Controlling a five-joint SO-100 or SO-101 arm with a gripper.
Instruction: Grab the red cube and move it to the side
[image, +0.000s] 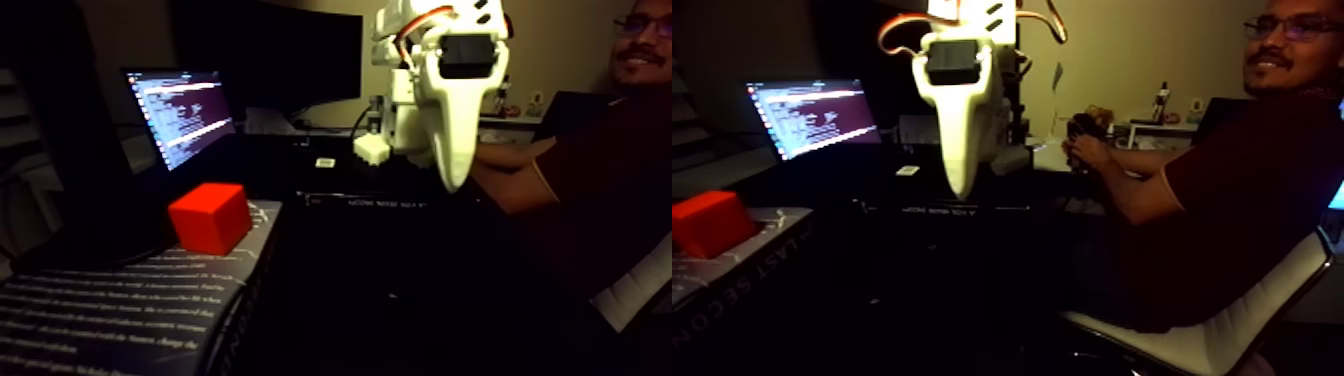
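Note:
The picture holds two nearly equal views side by side. The red cube rests on a dark book cover with white print at the lower left; in the right half the cube is cut by that half's left edge. My white gripper hangs point-down above the dark table, to the right of the cube, higher than it and well apart from it. In the right half the gripper shows as one tapered white shape. I see no gap between its fingers, and nothing is held.
A lit laptop screen stands behind the cube. A person in a dark red shirt sits on a white chair at the right, hands near a device. The table between is dark.

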